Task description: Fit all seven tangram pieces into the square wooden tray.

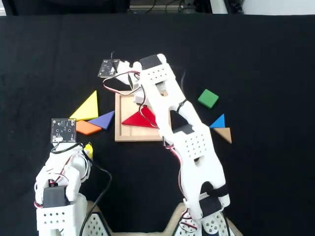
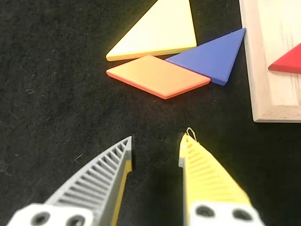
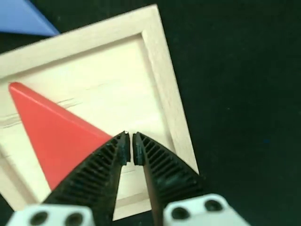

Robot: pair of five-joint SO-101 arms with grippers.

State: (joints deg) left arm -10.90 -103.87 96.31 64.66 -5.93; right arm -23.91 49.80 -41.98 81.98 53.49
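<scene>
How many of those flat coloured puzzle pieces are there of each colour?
yellow piece: 1
orange piece: 1
blue pieces: 2
red piece: 1
green piece: 1
tan piece: 1
Total: 7

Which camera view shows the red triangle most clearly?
The right wrist view: the red triangle lies large inside the wooden tray, partly behind the right end effector. The high view has it half under the right arm; the left wrist view catches one corner.
</scene>
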